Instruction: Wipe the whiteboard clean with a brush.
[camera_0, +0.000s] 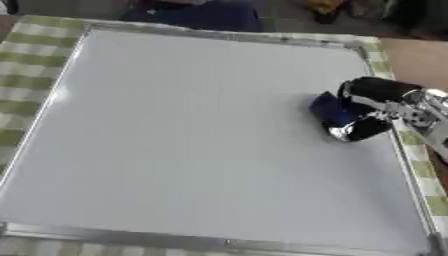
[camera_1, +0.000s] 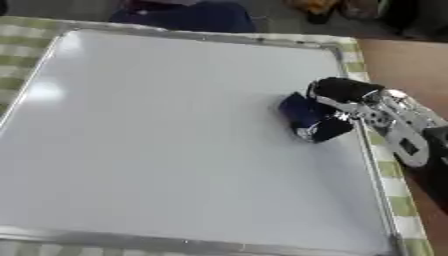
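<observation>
Holding the brush (camera_0: 334, 113) with our right hand (camera_1: 350, 102), fingers curled around it, we have it down on the board (camera_0: 192, 135) near the right frame; the board lies on a checked cloth (camera_0: 35, 55) and looks white all over

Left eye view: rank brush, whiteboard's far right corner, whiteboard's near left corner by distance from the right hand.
1. brush, in the right hand by the right edge.
2. far right corner, up beyond the hand.
3. near left corner, diagonally across the whiteboard.
</observation>
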